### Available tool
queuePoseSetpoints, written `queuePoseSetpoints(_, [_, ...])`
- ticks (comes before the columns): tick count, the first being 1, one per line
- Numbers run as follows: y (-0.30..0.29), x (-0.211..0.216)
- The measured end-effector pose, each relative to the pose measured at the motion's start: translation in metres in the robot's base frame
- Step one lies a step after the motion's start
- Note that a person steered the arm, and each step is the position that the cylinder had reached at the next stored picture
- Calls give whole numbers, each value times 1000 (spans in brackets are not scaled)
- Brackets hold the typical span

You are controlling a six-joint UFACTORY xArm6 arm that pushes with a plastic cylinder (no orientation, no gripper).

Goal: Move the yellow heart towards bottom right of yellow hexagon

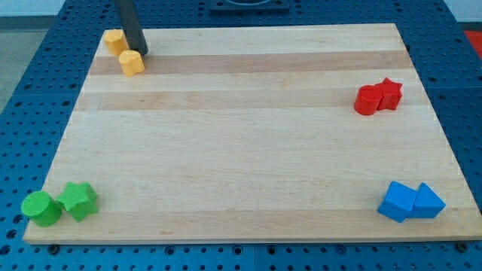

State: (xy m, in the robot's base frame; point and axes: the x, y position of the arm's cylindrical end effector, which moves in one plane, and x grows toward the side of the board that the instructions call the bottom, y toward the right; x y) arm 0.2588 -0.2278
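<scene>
Nearest the view's bottom, and far from my tip, sit two green blocks at the board's lower-left corner: a green cylinder [41,208] touching a green star [78,201]. Opposite them, at the lower right, a blue block [397,201] of unclear shape presses against a blue triangle [427,202]. Farther up on the view's right, a red block [368,100] touches a red star [389,92]. All six lie well apart from my tip and play no part in this push.

At the view's top left stands my tip [141,53]. It is a bare rod, so it clasps nothing and can only shove. Just below and slightly left of it, apparently touching, is one yellow block [132,62]. A second yellow block [114,41] lies just left of the rod, near the wooden board [248,150] edge. Which is the heart and which the hexagon I cannot tell at this size. I judge the tip is placed behind the lower block to drive it down and leftward
</scene>
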Motion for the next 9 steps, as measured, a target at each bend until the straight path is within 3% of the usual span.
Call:
queuePoseSetpoints(1, [-47,9])
queuePoseSetpoints(3, [-69,52])
queuePoseSetpoints(6, [8,53])
queuePoseSetpoints(9, [12,51])
